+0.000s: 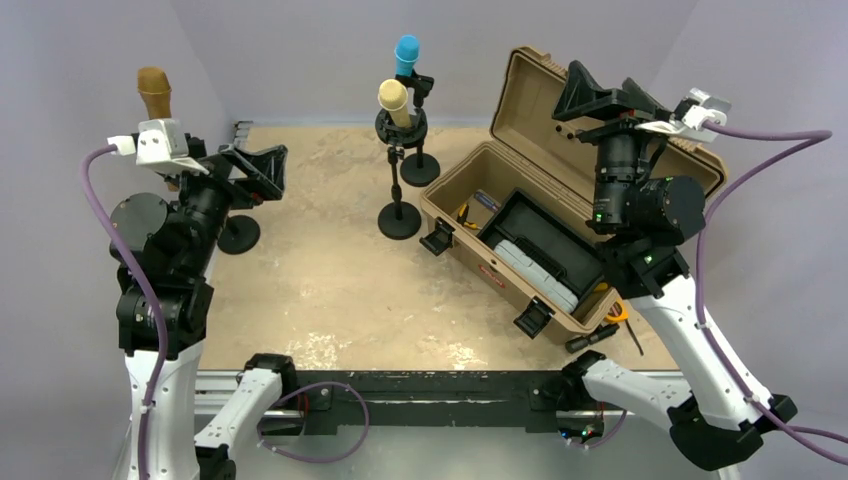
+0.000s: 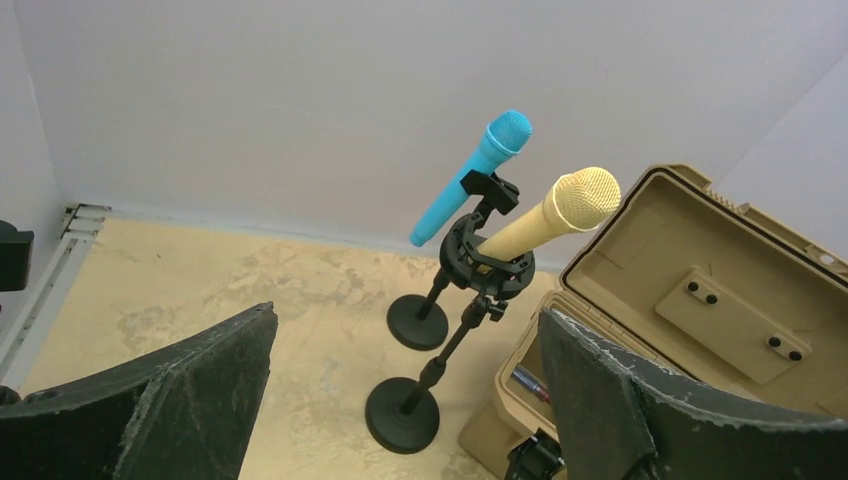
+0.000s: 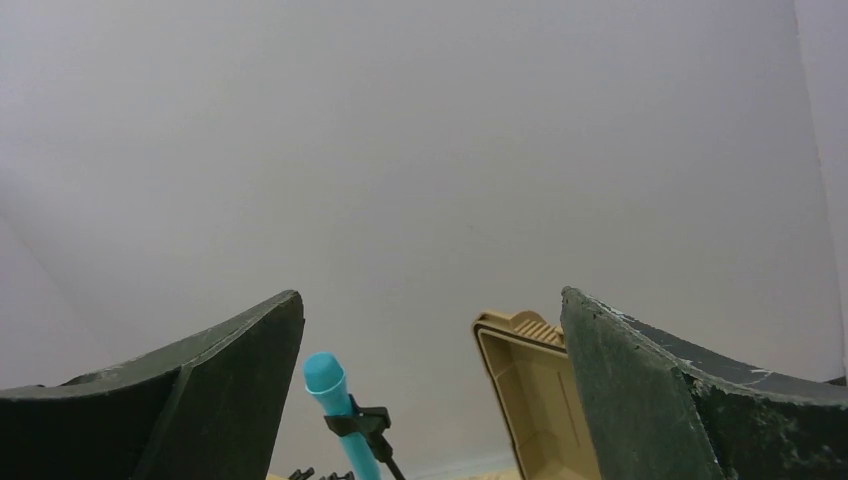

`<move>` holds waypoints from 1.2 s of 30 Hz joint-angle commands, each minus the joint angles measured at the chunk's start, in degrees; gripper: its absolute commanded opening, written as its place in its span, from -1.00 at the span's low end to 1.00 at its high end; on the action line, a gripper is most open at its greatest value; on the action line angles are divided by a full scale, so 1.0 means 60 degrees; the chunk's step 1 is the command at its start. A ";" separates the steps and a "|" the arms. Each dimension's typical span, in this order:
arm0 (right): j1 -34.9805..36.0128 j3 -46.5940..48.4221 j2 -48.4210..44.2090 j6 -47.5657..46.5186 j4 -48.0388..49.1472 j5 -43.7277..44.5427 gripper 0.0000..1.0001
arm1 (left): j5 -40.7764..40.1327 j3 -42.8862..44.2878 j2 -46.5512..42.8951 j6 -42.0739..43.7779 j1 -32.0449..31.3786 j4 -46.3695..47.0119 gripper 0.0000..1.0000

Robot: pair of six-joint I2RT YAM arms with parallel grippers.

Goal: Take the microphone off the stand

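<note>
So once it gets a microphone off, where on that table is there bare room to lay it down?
The widest bare patch of sandy tabletop lies in front, bordered by the black round stand bases, the open tan hard case and the near black rail. Crowded: the gap between the case and the stands holding the gold microphone and blue microphone.

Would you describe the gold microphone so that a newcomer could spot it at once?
Find the open tan case on the right of the table. Left of it rise two black stands; the gold microphone sits in the nearer stand. The blue microphone behind sits in a plain clip; the gold one in a ring cradle.
</note>
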 commanded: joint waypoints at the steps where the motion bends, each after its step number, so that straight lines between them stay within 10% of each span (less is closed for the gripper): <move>1: -0.0025 0.0267 0.0320 0.0248 0.0359 -0.0046 0.98 | 0.0176 -0.0166 0.0236 0.0182 -0.0096 0.0307 1.00; 23: 0.0425 0.0033 0.2451 0.0747 0.1116 -0.4750 0.98 | 0.2143 -0.1001 0.1156 -0.0340 0.0105 0.1049 1.00; 36: 0.2479 0.0100 0.4258 -0.0384 0.2405 -0.3025 0.97 | 0.2691 -0.1420 0.1001 -0.0386 -0.0073 0.1486 1.00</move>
